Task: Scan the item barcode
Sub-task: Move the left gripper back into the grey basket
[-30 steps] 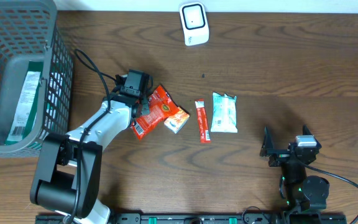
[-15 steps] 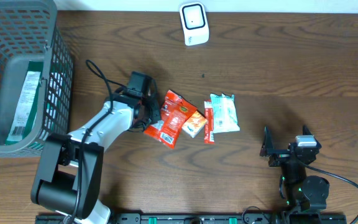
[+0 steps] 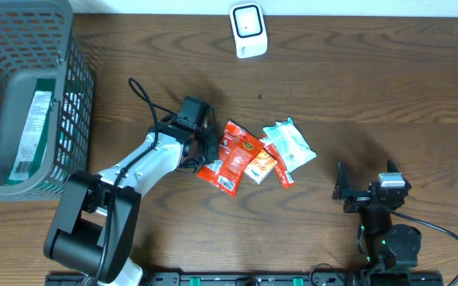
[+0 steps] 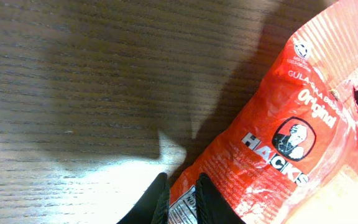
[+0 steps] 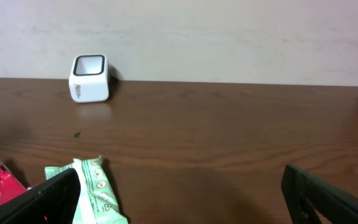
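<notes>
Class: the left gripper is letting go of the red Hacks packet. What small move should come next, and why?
Probably open the left gripper wider to free the red packet: the left gripper is opening at its edge, yet it lies touching the orange sachet, and the scanner stands well apart.

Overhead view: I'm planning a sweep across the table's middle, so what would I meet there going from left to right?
Basket → left gripper → red Hacks packet → pale green packet → right gripper. The small packets between the red and green ones overlap, so they are left out.
</notes>
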You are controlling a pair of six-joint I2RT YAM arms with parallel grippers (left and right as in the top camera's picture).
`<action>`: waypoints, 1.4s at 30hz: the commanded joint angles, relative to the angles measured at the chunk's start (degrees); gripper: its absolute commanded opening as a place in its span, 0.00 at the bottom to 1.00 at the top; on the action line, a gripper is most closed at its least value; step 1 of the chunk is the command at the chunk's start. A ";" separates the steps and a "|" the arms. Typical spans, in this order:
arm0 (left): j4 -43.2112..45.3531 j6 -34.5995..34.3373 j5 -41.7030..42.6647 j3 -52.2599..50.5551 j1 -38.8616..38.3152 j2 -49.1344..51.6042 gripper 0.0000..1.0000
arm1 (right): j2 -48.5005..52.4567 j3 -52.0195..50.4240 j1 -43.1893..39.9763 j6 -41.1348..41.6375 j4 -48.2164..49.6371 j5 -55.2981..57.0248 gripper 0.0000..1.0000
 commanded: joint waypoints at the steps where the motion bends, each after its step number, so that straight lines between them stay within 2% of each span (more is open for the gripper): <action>1: -1.44 -0.37 0.68 1.38 0.74 -1.29 0.25 | -0.07 -0.07 -0.66 -0.63 -0.17 -0.24 0.99; 4: -6.36 3.32 0.39 5.57 2.45 -3.76 0.34 | -0.07 -0.07 -0.66 -0.63 -0.17 -0.24 0.99; 6: -12.61 5.84 -1.66 10.69 4.17 -5.73 0.49 | -0.07 -0.07 -0.66 -0.63 -0.17 -0.24 0.99; 10: -25.90 11.43 -4.87 25.00 9.40 -9.68 0.60 | -0.07 -0.07 -0.66 -0.63 -0.17 -0.24 0.99; 13: -31.26 14.40 -4.94 34.12 14.27 -12.07 0.66 | -0.07 -0.07 -0.66 -0.63 -0.17 -0.24 0.99; 15: -32.59 16.70 -5.11 39.32 19.02 -13.75 0.70 | -0.09 -0.07 -0.66 -0.63 -0.17 -0.24 0.99; 17: -32.52 16.94 -9.05 42.34 23.91 -15.13 0.77 | -0.07 -0.07 -0.66 -0.63 -0.17 -0.24 0.99; 20: -30.71 16.94 -17.59 43.01 32.15 -16.96 0.83 | -0.09 -0.07 -0.66 -0.63 -0.17 -0.24 0.99; 22: -30.60 17.42 -19.63 42.99 37.00 -17.03 0.87 | -0.07 -0.07 -0.66 -0.63 -0.17 -0.24 0.99; 25: -31.36 21.07 -19.63 42.88 43.54 -15.69 0.88 | -0.07 -0.07 -0.66 -0.63 -0.17 -0.24 0.99; 30: -32.52 24.46 -19.32 41.05 49.99 -11.58 0.91 | -0.07 -0.07 -0.66 -0.63 -0.17 -0.24 0.99; 35: -32.81 28.92 -19.34 39.32 51.25 -4.94 0.94 | -0.09 -0.07 -0.66 -0.63 -0.17 -0.24 0.99; 42: -35.08 30.01 -19.30 39.32 51.25 4.17 0.95 | -0.07 -0.07 -0.66 -0.63 -0.17 -0.24 0.99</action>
